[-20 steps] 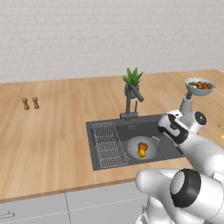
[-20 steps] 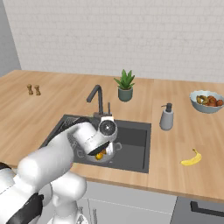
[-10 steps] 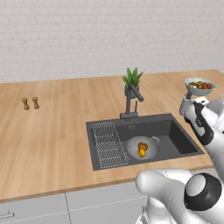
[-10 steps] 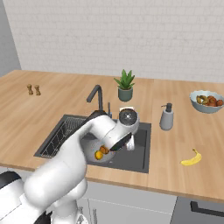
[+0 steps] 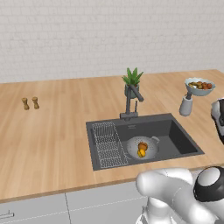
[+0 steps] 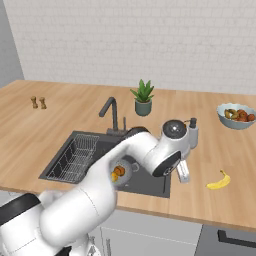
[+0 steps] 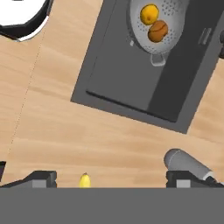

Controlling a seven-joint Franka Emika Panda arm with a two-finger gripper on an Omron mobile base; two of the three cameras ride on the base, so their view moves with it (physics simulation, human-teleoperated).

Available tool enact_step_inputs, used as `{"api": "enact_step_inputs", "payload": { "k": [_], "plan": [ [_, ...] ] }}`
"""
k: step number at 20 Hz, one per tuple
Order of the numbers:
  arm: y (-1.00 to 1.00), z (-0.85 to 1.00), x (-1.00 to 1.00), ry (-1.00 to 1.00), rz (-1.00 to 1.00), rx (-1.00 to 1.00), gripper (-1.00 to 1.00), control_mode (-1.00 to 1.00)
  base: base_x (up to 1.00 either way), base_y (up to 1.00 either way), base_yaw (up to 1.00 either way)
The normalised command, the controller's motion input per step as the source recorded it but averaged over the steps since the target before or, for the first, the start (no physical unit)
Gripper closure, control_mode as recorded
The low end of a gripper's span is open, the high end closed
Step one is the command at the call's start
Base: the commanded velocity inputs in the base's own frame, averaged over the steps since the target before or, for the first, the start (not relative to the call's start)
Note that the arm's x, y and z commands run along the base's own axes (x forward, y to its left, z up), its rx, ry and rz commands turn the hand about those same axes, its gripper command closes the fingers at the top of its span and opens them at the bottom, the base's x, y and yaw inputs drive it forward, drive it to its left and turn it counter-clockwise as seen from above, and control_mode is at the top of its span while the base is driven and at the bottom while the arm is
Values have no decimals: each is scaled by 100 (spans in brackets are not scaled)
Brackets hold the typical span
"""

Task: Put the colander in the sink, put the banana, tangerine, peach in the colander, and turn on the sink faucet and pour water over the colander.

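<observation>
Hand view: banana (image 7: 85,180) tip lies on the counter (image 7: 87,135) between the spread, empty fingertips (image 7: 43,177) of your gripper (image 7: 111,179). Banana (image 6: 218,181) judged light, curved, smooth, unlikely to roll; take it across the middle. Colander (image 5: 142,147) sits in the sink (image 5: 179,138) with tangerine (image 7: 149,14) and peach (image 7: 158,30). Since a second ago the arm swung from over the sink toward the banana.

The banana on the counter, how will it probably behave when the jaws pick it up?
The banana looks slim and curved, so it may pivot or swing if gripped near one end. Its smooth yellow skin could slip a little. It lies flat on the counter, apart from the sink, so it seems unlikely to roll.
</observation>
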Motion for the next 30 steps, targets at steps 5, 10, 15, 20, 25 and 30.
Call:
{"api": "enact_step_inputs", "payload": {
  "k": [5, 10, 15, 20, 25, 30],
  "plan": [
    [-70, -24, -24, 32, -1, -35, -100, -100, 0, 0, 0],
    [-47, -72, 5, 12, 5, -6, -100, -100, 0, 0, 0],
    [-37, -51, 41, 4, 10, 0, -100, -100, 0, 0, 0],
    [-37, -21, 61, 15, 3, 0, -100, -100, 0, 0, 0],
    [-63, -35, 46, 26, 0, 0, -100, -100, 0, 0, 0],
    [-64, -38, 43, 2, 0, 8, -100, -100, 0, 0, 0]
  ]
}}
